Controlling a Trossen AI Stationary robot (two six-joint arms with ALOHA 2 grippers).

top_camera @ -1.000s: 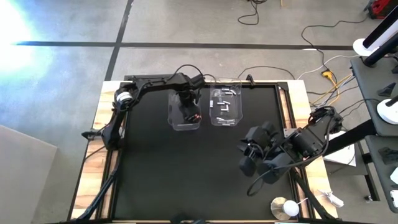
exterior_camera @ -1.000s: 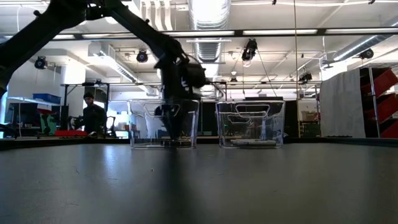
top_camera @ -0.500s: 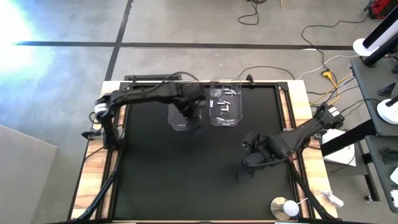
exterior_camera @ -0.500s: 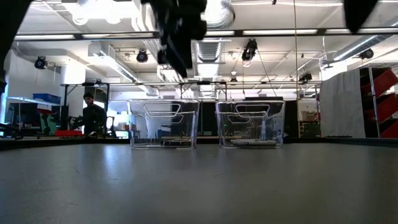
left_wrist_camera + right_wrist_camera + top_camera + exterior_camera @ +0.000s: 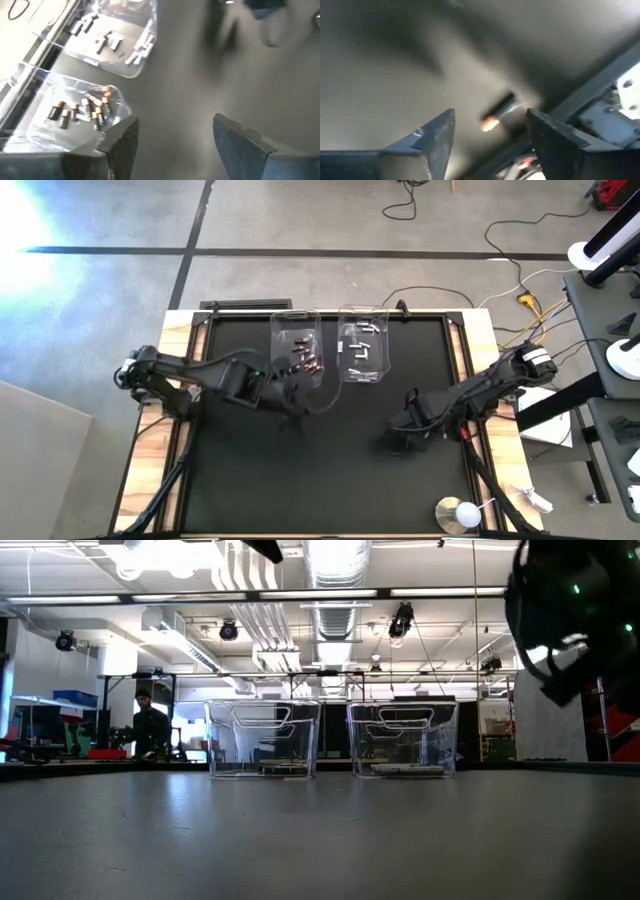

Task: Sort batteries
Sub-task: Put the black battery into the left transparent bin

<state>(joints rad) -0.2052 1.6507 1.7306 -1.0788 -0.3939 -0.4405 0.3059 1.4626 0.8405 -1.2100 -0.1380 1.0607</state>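
Two clear tubs stand at the far middle of the black mat. The left tub (image 5: 296, 352) holds several dark batteries (image 5: 82, 111) with copper ends. The right tub (image 5: 362, 346) holds several white batteries (image 5: 109, 40). My left gripper (image 5: 293, 400) hangs open above the mat, just in front of the left tub, with nothing between its fingers (image 5: 122, 145). My right gripper (image 5: 402, 432) is low over the mat's right part, pointing down and open (image 5: 492, 142). One dark battery (image 5: 497, 112) lies flat on the mat beyond its fingertips.
The table's right rail (image 5: 590, 85) runs close behind the loose battery. A white round object (image 5: 460, 513) sits at the near right corner. Cables lie on the floor beyond the far edge. A person (image 5: 150, 725) stands in the room behind the table.
My left gripper has risen out of the left tub and drawn back toward the table's near edge, ending over the mat in front of the tub. My right gripper has dropped from high up toward the mat and tipped to point downward.
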